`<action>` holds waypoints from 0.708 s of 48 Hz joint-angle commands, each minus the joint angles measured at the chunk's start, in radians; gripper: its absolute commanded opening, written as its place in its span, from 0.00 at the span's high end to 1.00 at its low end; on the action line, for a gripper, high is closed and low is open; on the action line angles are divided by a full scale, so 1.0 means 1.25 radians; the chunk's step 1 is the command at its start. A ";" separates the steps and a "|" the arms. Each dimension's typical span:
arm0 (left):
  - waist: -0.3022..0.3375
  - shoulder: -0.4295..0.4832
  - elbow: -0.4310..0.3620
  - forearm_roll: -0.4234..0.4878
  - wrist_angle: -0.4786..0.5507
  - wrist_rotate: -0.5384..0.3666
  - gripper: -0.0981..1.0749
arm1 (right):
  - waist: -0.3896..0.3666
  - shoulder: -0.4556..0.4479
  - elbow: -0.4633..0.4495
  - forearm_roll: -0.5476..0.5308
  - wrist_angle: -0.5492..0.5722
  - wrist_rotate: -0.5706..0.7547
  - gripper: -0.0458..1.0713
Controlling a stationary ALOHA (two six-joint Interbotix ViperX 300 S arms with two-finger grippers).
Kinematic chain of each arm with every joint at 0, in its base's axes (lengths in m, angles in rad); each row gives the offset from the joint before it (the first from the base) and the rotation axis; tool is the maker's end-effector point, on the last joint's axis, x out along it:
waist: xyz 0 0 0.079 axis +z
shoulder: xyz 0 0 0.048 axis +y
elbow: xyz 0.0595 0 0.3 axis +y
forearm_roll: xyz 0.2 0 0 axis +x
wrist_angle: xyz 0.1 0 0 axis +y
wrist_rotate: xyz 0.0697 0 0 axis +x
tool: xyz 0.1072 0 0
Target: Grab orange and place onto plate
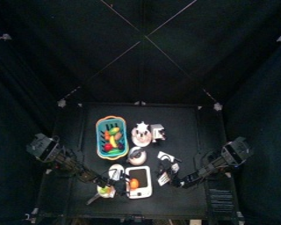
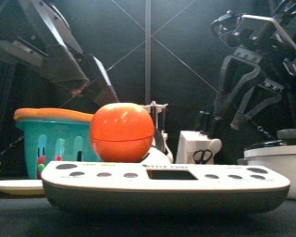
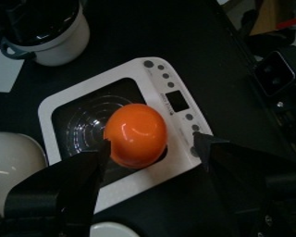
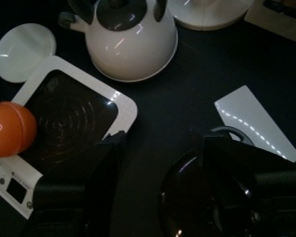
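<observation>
Nearest the front camera lies the white toy induction cooker, and the orange sits on its dark square panel, a ball with no long axis. From the cooker, the left gripper hangs directly above, its jaws spread wide with the orange just ahead of the gap, untouched. Off to the cooker's side, the right gripper hovers with jaws apart and empty, so the left arm is clearly nearer. Behind the cooker stands a teal basket; which dish counts as the plate I cannot tell.
</observation>
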 commanded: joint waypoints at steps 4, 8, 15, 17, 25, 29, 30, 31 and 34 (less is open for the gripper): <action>0.004 0.016 -0.027 -0.001 0.038 0.000 0.04 | 0.000 -0.020 -0.009 -0.001 0.004 -0.001 0.15; 0.005 0.026 -0.032 -0.001 0.054 0.000 0.04 | -0.001 -0.018 -0.010 -0.001 0.004 -0.001 0.16; 0.007 0.048 -0.036 -0.002 0.075 0.000 0.04 | -0.004 -0.013 -0.011 -0.002 0.004 -0.001 0.16; 0.007 0.054 -0.037 -0.004 0.076 0.000 0.04 | -0.004 -0.012 -0.011 -0.001 0.004 -0.001 0.16; 0.012 0.074 -0.048 -0.004 0.086 0.000 0.04 | -0.005 -0.010 -0.012 -0.001 0.004 0.001 0.16; 0.015 0.080 -0.049 -0.002 0.097 0.000 0.04 | -0.005 -0.006 -0.011 -0.001 0.002 0.001 0.15; 0.015 0.080 -0.048 -0.004 0.103 0.000 0.04 | -0.005 -0.006 -0.011 -0.001 0.004 0.001 0.16; 0.015 0.080 -0.047 -0.005 0.107 0.000 0.04 | -0.005 -0.005 -0.011 -0.001 0.004 0.002 0.16; 0.015 0.081 -0.045 -0.006 0.113 0.001 0.05 | -0.005 -0.002 -0.011 -0.001 0.002 0.002 0.16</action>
